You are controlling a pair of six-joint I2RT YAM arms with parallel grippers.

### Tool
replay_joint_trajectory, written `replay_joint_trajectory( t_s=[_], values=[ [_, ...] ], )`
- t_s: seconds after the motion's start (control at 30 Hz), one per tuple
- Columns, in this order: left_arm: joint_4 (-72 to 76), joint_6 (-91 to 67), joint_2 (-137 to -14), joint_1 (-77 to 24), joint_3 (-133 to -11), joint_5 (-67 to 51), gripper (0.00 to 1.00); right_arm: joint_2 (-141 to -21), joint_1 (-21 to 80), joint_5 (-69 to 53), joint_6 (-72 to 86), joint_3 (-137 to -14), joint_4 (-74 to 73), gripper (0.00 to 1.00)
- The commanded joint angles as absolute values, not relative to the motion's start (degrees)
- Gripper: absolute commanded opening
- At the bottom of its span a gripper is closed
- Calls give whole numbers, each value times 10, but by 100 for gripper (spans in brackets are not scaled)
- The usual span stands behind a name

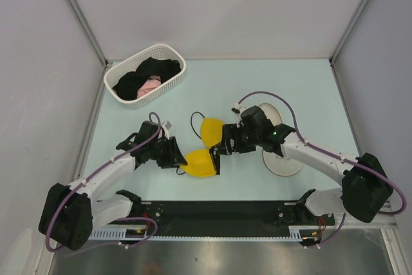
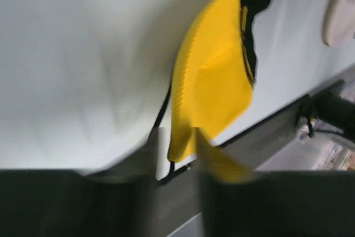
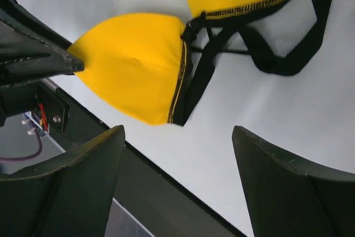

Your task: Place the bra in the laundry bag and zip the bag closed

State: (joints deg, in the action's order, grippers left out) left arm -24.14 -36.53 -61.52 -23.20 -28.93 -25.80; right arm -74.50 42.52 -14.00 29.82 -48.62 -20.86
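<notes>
The bra is not yet in the bag, so the step in hand is picking it up and carrying it over. On the pale green table [image 1: 296, 82], the laundry bag [image 1: 283, 164] lies to the right, a round white shape partly hidden under the right arm. Whether its halves stand unzipped cannot be told from the top view. The bra [image 1: 201, 162] lies flat at the table's middle, between the two arms and just left of the bag.

The right gripper [image 3: 177, 137] hovers over the bra's centre with its fingers spread wide and nothing between them. The left gripper [image 1: 175, 154] has its tips at the outer edge of the nearer cup. Its wrist view is blurred, so I cannot tell whether it is pinching the fabric. The next move probably needs a firm hold on a cup or the centre join, then a lift towards the bag.

The bra itself is bright yellow, with two moulded cups angled apart, looped black straps and thin black trim.
</notes>
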Motion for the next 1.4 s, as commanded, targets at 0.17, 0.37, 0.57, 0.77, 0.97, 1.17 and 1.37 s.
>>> replay_joint_trajectory(
  t_s=[0.17, 0.37, 0.57, 0.77, 0.97, 1.17, 1.37],
  values=[
    [-325, -352, -563, -228, -442, -84, 73, -859, 361, -170, 222, -633, -213, 91],
    [-222, -310, -651, -259, -479, -271, 58, -929, 337, -186, 192, -704, -245, 94],
    [-200, -291, -803, -261, -585, -222, 80, -929, 345, -221, 222, -687, -225, 93],
    [-253, -249, -996, -256, -770, -200, 70, -915, 377, -185, 238, -658, -229, 88],
    [-357, -288, -1147, -248, -911, -128, 50, -855, 378, -194, 269, -609, -199, 82],
    [-360, -370, -1166, -259, -916, -41, 51, -789, 377, -152, 289, -560, -192, 81],
    [-375, -400, -1195, -265, -938, -7, 52, -749, 377, -144, 295, -538, -192, 80]
  ],
)
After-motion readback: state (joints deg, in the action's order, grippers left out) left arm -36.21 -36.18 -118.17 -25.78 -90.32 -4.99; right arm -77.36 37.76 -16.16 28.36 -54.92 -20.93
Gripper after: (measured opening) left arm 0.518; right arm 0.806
